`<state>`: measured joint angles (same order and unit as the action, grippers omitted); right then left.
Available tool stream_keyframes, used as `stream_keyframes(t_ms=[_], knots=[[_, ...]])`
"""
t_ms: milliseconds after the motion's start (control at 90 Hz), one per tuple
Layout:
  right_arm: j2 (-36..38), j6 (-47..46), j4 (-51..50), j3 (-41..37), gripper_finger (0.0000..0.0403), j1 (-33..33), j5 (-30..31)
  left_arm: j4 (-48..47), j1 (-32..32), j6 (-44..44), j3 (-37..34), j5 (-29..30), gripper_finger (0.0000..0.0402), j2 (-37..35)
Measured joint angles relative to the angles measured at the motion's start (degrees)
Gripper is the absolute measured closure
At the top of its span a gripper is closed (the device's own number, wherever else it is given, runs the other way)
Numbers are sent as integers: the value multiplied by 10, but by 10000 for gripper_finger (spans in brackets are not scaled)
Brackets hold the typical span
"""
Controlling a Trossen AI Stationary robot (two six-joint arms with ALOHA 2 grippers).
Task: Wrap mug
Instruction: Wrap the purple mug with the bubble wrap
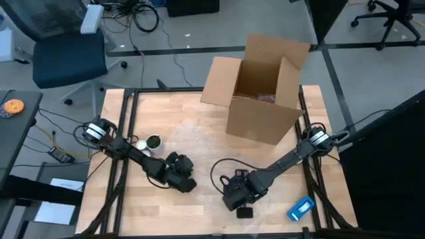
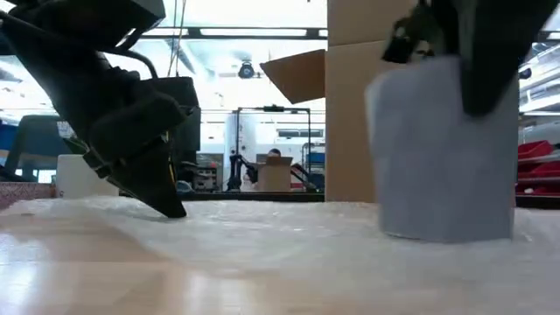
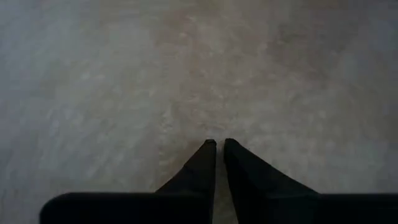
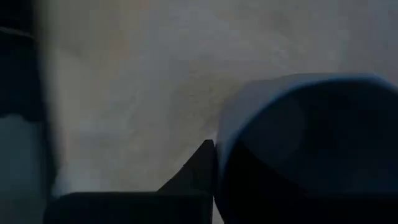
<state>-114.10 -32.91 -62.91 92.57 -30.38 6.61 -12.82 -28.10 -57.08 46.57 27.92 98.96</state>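
Note:
A clear sheet of bubble wrap (image 1: 199,143) lies spread over the middle of the wooden table, and shows whitish in the low view (image 2: 262,223). A grey-blue mug (image 2: 446,149) stands upright on the wrap near the table's near edge, right of centre, and is dark from above (image 1: 244,212). My right gripper (image 1: 238,196) comes down on it from above and is shut on its wall. My left gripper (image 1: 180,178), left of the mug, points down with its fingers shut, its tips (image 2: 175,210) on the wrap. My left gripper's shut fingertips (image 3: 217,149) rest on the bubble wrap from above, slanting down; I cannot tell whether they pinch any of it. My right gripper holds the mug's wall at the rim (image 4: 227,134), one finger (image 4: 202,162) outside and the other inside, out of sight. The fingers point down. The mug stands upright with its base (image 2: 446,232) on the wrap.
An open cardboard box (image 1: 265,93) stands at the table's far right. A small green-topped thing (image 1: 153,141) and a white one (image 1: 141,143) lie by the left arm. A blue object (image 1: 300,209) lies at the near right corner.

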Motion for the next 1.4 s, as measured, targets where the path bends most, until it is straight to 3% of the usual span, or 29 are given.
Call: stream_keyframes(t_ms=[133, 356, 533, 733, 878, 1067, 1400], knots=[[0, -1, -54, 0, 402, 17, 26, 1, -5, 1, 3, -48, 381, -1], [3, -8, -119, -1, 402, 43, 45, 28, -18, 3, 2, -77, 381, -2], [10, -100, -123, 30, 402, 49, 52, 19, -23, 48, 9, -119, 381, -13], [11, -235, 4, 65, 402, 35, 80, 16, -18, 93, 29, -63, 381, -17], [9, -296, 74, 66, 402, 33, 64, 6, -10, 143, 43, -27, 381, -17], [8, -345, 88, 58, 403, 43, 54, -14, -11, 256, 50, -19, 381, -18], [8, -363, 110, 58, 403, 68, 60, -92, -1, 266, 50, -5, 380, -18]])
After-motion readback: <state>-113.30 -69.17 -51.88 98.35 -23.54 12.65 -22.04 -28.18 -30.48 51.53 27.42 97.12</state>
